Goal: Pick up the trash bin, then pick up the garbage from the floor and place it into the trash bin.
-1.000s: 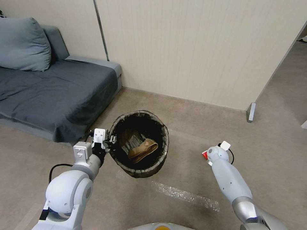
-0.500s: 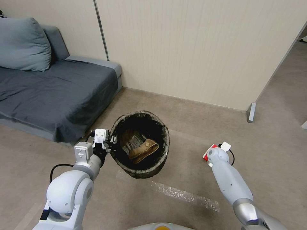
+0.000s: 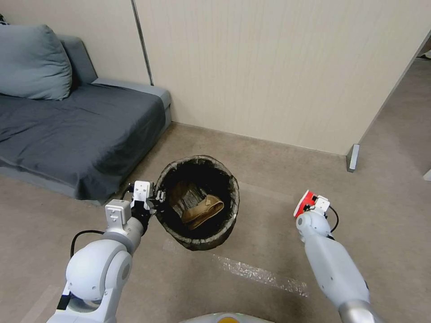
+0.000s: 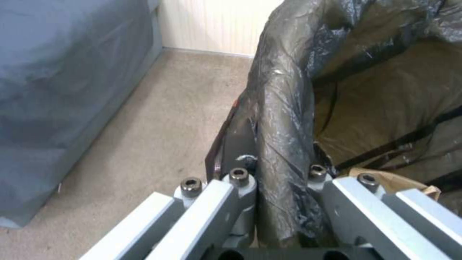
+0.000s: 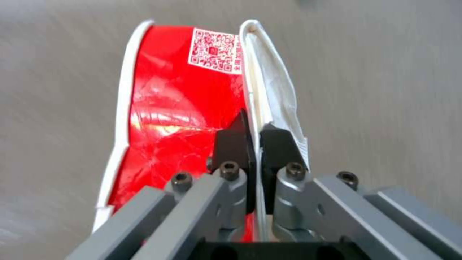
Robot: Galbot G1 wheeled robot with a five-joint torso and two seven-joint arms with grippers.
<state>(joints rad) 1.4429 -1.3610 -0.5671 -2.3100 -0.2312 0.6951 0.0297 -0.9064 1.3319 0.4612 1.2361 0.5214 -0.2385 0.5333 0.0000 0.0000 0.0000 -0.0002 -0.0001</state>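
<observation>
Soft, even indoor light; faint shadows; wrist views blurred; head view's edges bend.

My head camera looks forward and down on the floor (image 3: 269, 170), taking in both arms from well above. My left wrist camera sits right behind the left gripper (image 4: 281, 187), facing along the trash bin (image 4: 284, 119) rim, which the head view shares. My right wrist camera looks closely past the right gripper (image 5: 255, 144).

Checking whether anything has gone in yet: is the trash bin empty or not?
Not empty. The trash bin, held at its rim by the left tool, has a crumpled brown paper bag lying inside.
</observation>
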